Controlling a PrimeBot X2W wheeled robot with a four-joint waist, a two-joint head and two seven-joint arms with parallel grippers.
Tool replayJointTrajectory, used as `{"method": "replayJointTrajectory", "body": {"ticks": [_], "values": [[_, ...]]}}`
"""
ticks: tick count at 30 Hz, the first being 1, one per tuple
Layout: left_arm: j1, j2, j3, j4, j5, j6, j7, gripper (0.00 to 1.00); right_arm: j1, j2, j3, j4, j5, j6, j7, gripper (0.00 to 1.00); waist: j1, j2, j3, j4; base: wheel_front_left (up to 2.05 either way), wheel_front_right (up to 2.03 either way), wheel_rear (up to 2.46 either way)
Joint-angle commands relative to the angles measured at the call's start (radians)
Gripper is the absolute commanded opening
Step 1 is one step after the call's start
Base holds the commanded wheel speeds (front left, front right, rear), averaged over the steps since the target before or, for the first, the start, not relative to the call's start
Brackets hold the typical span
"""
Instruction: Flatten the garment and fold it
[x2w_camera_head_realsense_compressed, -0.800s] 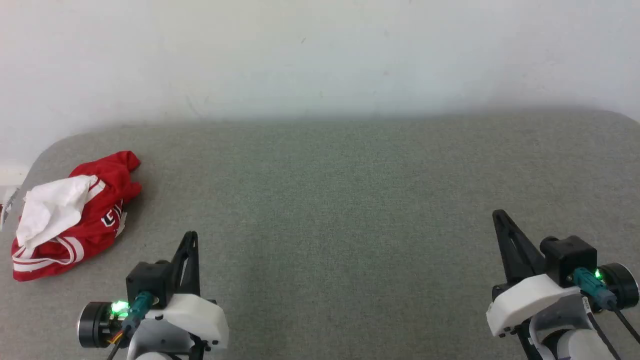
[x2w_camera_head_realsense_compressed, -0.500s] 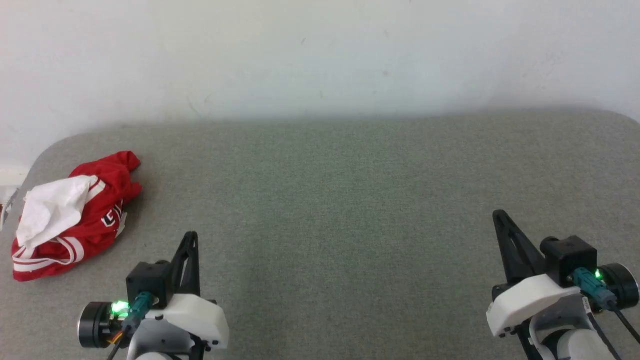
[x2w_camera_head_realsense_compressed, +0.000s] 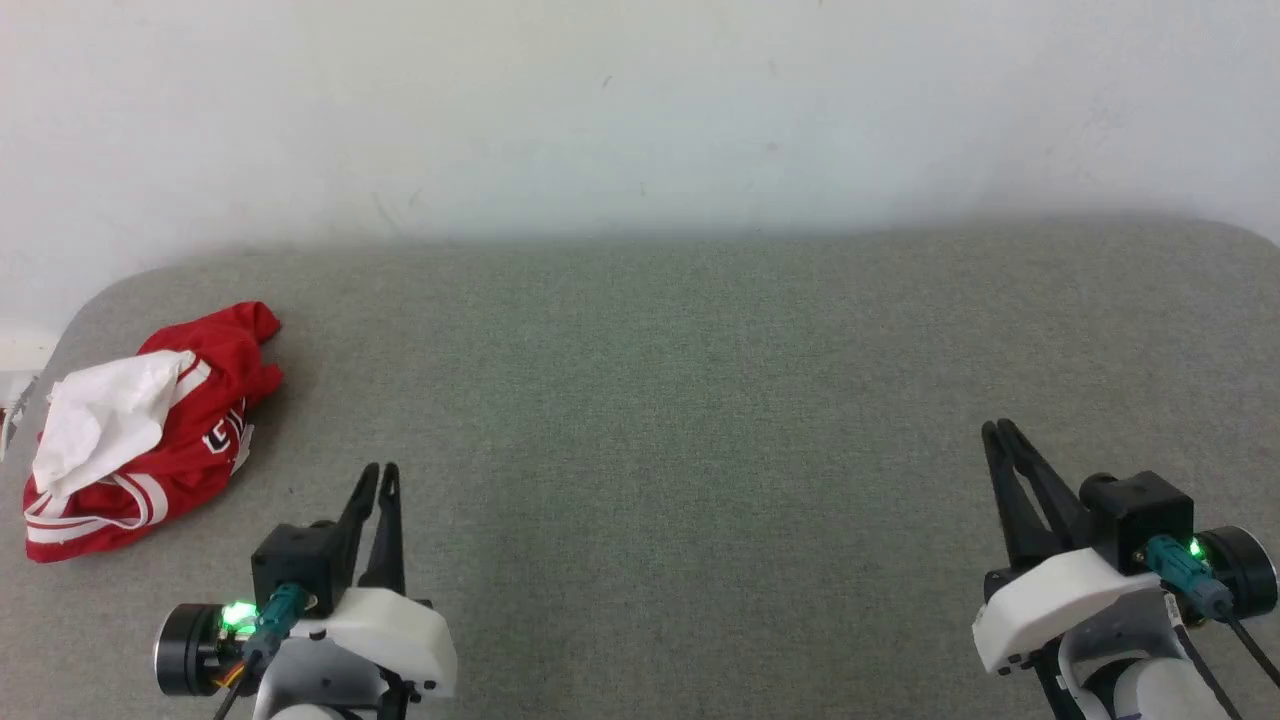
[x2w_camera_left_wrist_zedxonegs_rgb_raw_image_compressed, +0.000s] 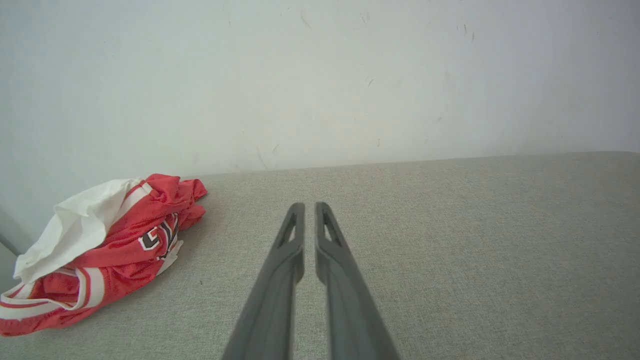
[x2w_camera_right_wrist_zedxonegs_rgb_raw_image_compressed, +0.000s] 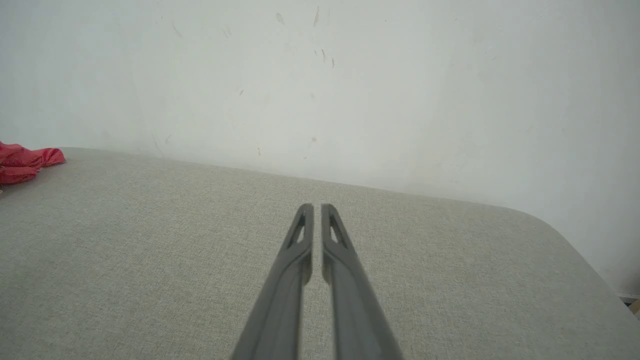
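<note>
The garment (x2w_camera_head_realsense_compressed: 150, 430) lies crumpled in a heap at the far left of the grey fabric surface, red with a white sleeve on top and striped edges. It lies left of my fingers in the left wrist view, garment (x2w_camera_left_wrist_zedxonegs_rgb_raw_image_compressed: 100, 250), and a red tip of the garment (x2w_camera_right_wrist_zedxonegs_rgb_raw_image_compressed: 25, 160) peeks in at the left edge of the right wrist view. My left gripper (x2w_camera_head_realsense_compressed: 382, 470) hovers at the lower left, to the right of the heap and apart from it, open by a narrow slit and empty (x2w_camera_left_wrist_zedxonegs_rgb_raw_image_compressed: 305, 205). My right gripper (x2w_camera_head_realsense_compressed: 997, 426) is far off at the lower right, likewise parted slightly and empty (x2w_camera_right_wrist_zedxonegs_rgb_raw_image_compressed: 312, 205).
The grey padded surface (x2w_camera_head_realsense_compressed: 660, 400) spreads wide between the two arms and ends at a white wall (x2w_camera_head_realsense_compressed: 640, 110) behind. Its far corners are rounded (x2w_camera_right_wrist_zedxonegs_rgb_raw_image_compressed: 550, 225). A small white object (x2w_camera_head_realsense_compressed: 12, 400) sits past the left edge.
Both grippers' fingers, pressed together before, now stand a narrow slit apart. The arms and the garment have not moved.
</note>
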Motion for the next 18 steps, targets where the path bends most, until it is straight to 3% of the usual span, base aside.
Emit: {"method": "replayJointTrajectory", "body": {"ticks": [1,2,3,18], "values": [[0.0,0.0,0.0,0.0,0.0,0.0,0.0,0.0,0.0,0.0,0.0,0.0,0.0,0.0,0.0,0.0,0.0,-0.0001,0.0,0.0,0.0,0.0,0.0],[0.0,0.0,0.0,0.0,0.0,0.0,-0.001,0.0,0.0,0.0,0.0,0.001,0.001,0.0,-0.001,0.0,0.0,-0.0001,0.0,0.0,0.0,0.0,0.0],[0.0,0.0,0.0,0.0,0.0,0.001,-0.001,1.0,0.0,-0.001,-0.001,0.001,0.001,0.0,-0.001,1.0,0.0,-0.0001,0.0,0.0,0.0,0.0,0.0],[-0.01,0.0,-0.01,0.001,-0.006,0.022,-0.033,1.0,0.003,0.0,-0.023,-0.021,0.054,0.0,-0.033,1.0,0.0,-0.0001,0.005,0.002,0.0,0.0,0.0]]}}
